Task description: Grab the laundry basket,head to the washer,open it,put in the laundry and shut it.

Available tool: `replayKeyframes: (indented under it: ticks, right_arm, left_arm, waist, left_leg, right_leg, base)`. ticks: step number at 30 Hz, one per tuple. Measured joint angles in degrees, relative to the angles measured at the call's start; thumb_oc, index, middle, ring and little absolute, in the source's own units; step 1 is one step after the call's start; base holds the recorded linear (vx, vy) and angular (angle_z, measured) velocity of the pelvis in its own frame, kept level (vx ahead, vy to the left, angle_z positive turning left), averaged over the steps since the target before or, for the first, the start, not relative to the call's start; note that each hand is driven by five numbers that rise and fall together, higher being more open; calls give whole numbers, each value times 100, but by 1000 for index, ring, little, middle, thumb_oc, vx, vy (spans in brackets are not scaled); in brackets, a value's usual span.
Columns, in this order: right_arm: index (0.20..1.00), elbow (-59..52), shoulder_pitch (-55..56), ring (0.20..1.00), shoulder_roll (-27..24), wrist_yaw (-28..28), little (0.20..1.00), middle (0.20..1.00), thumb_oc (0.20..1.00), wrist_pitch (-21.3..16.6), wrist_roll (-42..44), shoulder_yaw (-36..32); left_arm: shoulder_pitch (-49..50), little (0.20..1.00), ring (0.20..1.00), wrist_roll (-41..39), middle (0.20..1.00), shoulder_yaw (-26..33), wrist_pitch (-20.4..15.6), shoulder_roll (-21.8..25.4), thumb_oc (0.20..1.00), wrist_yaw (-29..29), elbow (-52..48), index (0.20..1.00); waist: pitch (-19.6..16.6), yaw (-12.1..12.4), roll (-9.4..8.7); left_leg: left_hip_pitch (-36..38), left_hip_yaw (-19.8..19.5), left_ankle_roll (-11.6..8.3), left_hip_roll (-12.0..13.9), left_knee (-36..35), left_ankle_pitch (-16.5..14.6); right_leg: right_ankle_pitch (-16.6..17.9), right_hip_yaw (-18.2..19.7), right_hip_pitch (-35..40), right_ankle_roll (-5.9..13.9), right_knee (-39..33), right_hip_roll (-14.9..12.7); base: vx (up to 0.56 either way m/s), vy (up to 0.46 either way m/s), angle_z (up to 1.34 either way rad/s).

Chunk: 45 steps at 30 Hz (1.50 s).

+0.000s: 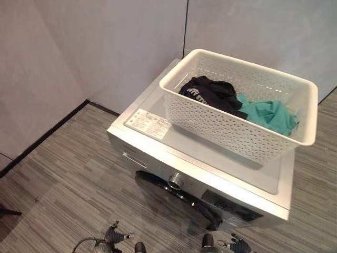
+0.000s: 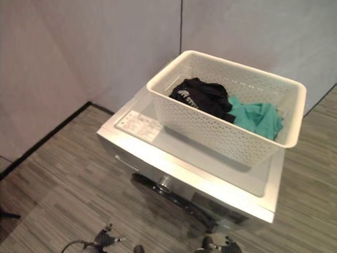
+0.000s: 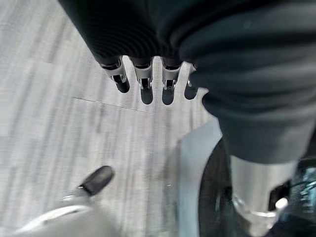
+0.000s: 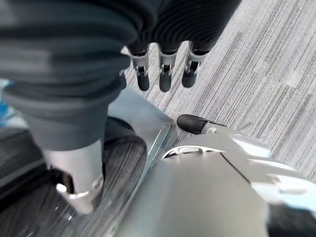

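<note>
The left hand (image 3: 148, 79) hangs with fingers straight and relaxed, holding nothing; the right hand (image 4: 165, 69) likewise, empty. Ahead of both, the white laundry basket (image 1: 221, 126) sits on top of the washer (image 1: 158, 153), holding black (image 1: 210, 94) and teal clothes (image 1: 271, 115). The washer's dark door (image 1: 179, 197) faces the hands. Grey striped floor (image 1: 68, 184) meets pale walls (image 1: 79, 47).

Silver, dark-tipped fingers (image 3: 143, 84) under dark ribbed covers.

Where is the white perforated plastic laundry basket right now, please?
The white perforated plastic laundry basket sits on top of the silver washing machine, towards its back right, near the wall corner.
</note>
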Motion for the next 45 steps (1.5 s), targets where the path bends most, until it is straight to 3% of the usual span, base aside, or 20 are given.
replayKeyframes:
  ticks: [4, 7, 8, 12, 16, 18, 19, 20, 22, 23, 25, 27, 31, 32, 33, 34, 36, 38, 41, 45]
  right_arm:
    - [1000, -778, 237, 1000, -259, -77, 1000, 1000, 1000, -1, -379, 135]
    - [1000, -1497, 410, 1000, -485, -69, 1000, 1000, 1000, 144, -904, 276]
    - [1000, -2437, 833, 1000, -789, 15, 1000, 1000, 1000, 173, -1367, 307]
    - [1000, -3476, 1397, 1000, -1372, 246, 1000, 1000, 1000, 199, -2040, 344]
    - [1000, -3230, 609, 1000, -1439, 261, 1000, 1000, 1000, 244, -2683, 367]
    - [1000, -2583, -107, 1000, -1274, 151, 1000, 1000, 1000, 271, -2789, 491]
    - [1000, -2439, -393, 1000, -1232, 75, 1000, 1000, 1000, 273, -2789, 536]
    - [1000, -2443, -437, 1000, -1232, 19, 1000, 1000, 1000, 270, -2781, 413]
    - [1000, -2330, -319, 1000, -1212, -1, 1000, 1000, 1000, 407, -2780, 289]
    - [1000, -2272, -189, 1000, -1123, 9, 1000, 1000, 1000, 443, -2780, 283]
    - [1000, -2302, 22, 1000, -875, 51, 1000, 1000, 1000, 506, -2778, 227]
    - [1000, -2305, 225, 1000, -713, 64, 1000, 1000, 1000, 507, -2780, 256]
    - [1000, -2294, 132, 1000, -494, 176, 1000, 1000, 1000, 611, -2783, 704]
    - [1000, -2294, 38, 1000, -498, 190, 1000, 1000, 1000, 610, -2783, 867]
    - [1000, -2308, 12, 1000, -487, 220, 1000, 1000, 1000, 601, -2778, 948]
    - [1000, -2309, 2, 1000, -485, 281, 1000, 1000, 1000, 599, -2777, 1027]
    - [1000, -2665, -22, 1000, -683, 450, 1000, 1000, 1000, 595, -2780, 1393]
    - [1000, -3221, -299, 1000, -790, 570, 1000, 1000, 1000, 504, -2798, 1562]
    - [1000, -3764, -595, 1000, -1169, 674, 1000, 1000, 1000, 330, -2916, 1585]
    - [1000, -4363, -373, 1000, -2005, 992, 1000, 1000, 1000, 192, -3233, 1686]
  left_arm:
    - [248, 1000, 1000, -25, 1000, 225, 4, -129, 1000, 17, -26, 1000]
    - [293, 1000, 1000, -33, 1000, 401, 4, -84, 1000, 34, -238, 1000]
    - [345, 1000, 1000, -29, 1000, 556, 24, -62, 1000, 26, -356, 1000]
    - [214, 1000, 1000, 12, 1000, 527, 25, 115, 1000, -5, -437, 1000]
    - [-502, 1000, 1000, 20, 1000, 420, 28, 104, 1000, 62, -537, 1000]
    - [-431, 1000, 1000, 10, 1000, 483, -9, 156, 1000, 86, -922, 1000]
    - [-447, 1000, 1000, 11, 1000, 464, -5, 145, 1000, 79, -878, 1000]
    - [-273, 1000, 1000, 6, 1000, 459, 7, 40, 1000, 74, -882, 1000]
    - [-373, 1000, 1000, 7, 1000, 446, 5, -52, 1000, 74, -648, 1000]
    - [-457, 1000, 1000, 9, 1000, 446, -7, -3, 1000, 82, -649, 1000]
    - [-568, 1000, 1000, 16, 1000, 364, 11, 53, 1000, 80, -536, 1000]
    - [-505, 1000, 1000, 19, 1000, 257, 26, 85, 1000, 78, -434, 1000]
    - [-307, 1000, 1000, 187, 1000, 59, 37, 179, 1000, 69, -405, 1000]
    - [-306, 1000, 1000, 187, 1000, 70, 37, 180, 1000, 67, -353, 1000]
    - [-301, 1000, 1000, 185, 1000, 87, 37, 185, 1000, 71, -342, 1000]
    - [-293, 1000, 1000, 184, 1000, 115, 38, 179, 1000, 74, -342, 1000]
    - [-146, 1000, 1000, 185, 1000, 186, -4, 198, 1000, 74, -362, 1000]
    - [123, 1000, 1000, 185, 1000, 346, 41, 373, 1000, 65, -377, 1000]
    - [444, 1000, 1000, 185, 1000, 513, 40, 375, 1000, 48, -427, 1000]
    - [621, 1000, 1000, 190, 1000, 572, 18, 326, 1000, -39, -716, 1000]
  waist:
    - [-117, -8, 325]
    - [-123, 3, 305]
    - [-110, -29, 286]
    - [-24, -41, 160]
    - [376, -11, 177]
    - [503, 61, -15]
    - [604, 112, -180]
    - [580, 9, -88]
    - [510, -206, 59]
    - [499, -269, -13]
    - [495, -238, -274]
    - [398, -232, -392]
    - [331, -134, -488]
    - [340, -138, -465]
    - [330, -85, -381]
    - [301, -70, -331]
    - [107, 164, -235]
    - [10, 328, -465]
    - [1, 450, -371]
    - [5, 526, -292]
  left_leg:
    - [24, 198, -75, 207, 19, 19]
    - [24, 355, -151, 331, 25, 34]
    - [52, 418, -174, 387, 25, 50]
    - [63, 440, -235, 545, 23, 94]
    - [-521, 267, -248, 632, 28, 385]
    - [-521, -107, -425, 507, 438, 249]
    - [-606, -551, -375, 411, 1245, -200]
    - [-341, -867, -410, 358, 1444, -547]
    - [29, -569, -293, 289, 809, -708]
    - [241, -485, -329, 79, 513, -741]
    - [408, -368, -62, -287, 225, -601]
    - [521, -288, 34, -524, 47, -567]
    - [606, -4, 332, -817, 234, -692]
    - [598, 16, 373, -807, 293, -715]
    - [587, 18, 444, -768, 276, -735]
    - [575, -27, 476, -703, 264, -717]
    - [578, -142, 424, -546, 64, -571]
    - [601, -122, 273, -561, 52, -476]
    - [576, -187, 189, -379, 52, -450]
    - [421, -617, 29, -135, 44, -379]
  right_leg:
    - [66, 159, -101, -108, -2, 226]
    - [43, 376, -249, -148, -4, 391]
    - [64, 436, -254, -183, -4, 454]
    - [57, 476, -280, -298, -4, 584]
    - [287, 414, -787, -397, -4, 674]
    - [337, 719, -907, -564, -1, 562]
    - [415, 886, -907, -625, 0, 396]
    - [548, 1023, -801, -516, 46, 359]
    - [608, 956, -672, -314, 46, 254]
    - [642, 956, -654, -239, 45, 123]
    - [825, 1097, -699, -145, 46, -228]
    - [828, 1073, -717, -172, 44, -422]
    - [1755, 722, -880, -241, 169, -623]
    - [1978, 715, -896, -479, 165, -608]
    - [1908, 685, -953, -419, 269, -592]
    - [1480, 684, -946, -172, 511, -558]
    - [597, 762, -884, -148, 962, -252]
    - [545, 610, -436, -120, 224, -203]
    - [599, 511, -303, -182, 6, -10]
    - [443, 15, -130, -261, -13, 157]
  base:
    - [-2, -100, -27]
    - [4, -142, -29]
    - [-37, -177, -37]
    - [-134, -108, -11]
    - [-241, -10, 6]
    - [-126, 143, -59]
    - [-98, 305, -120]
    - [-108, 402, -87]
    - [-109, 420, -6]
    - [-73, 241, 23]
    - [-87, 259, -9]
    - [-118, 286, -25]
    - [-154, 97, -36]
    - [-33, 14, -9]
    - [-34, 0, 6]
    - [17, -44, 22]
    - [31, -94, 21]
    - [56, -103, -3]
    - [33, -129, 11]
    - [52, -122, 50]
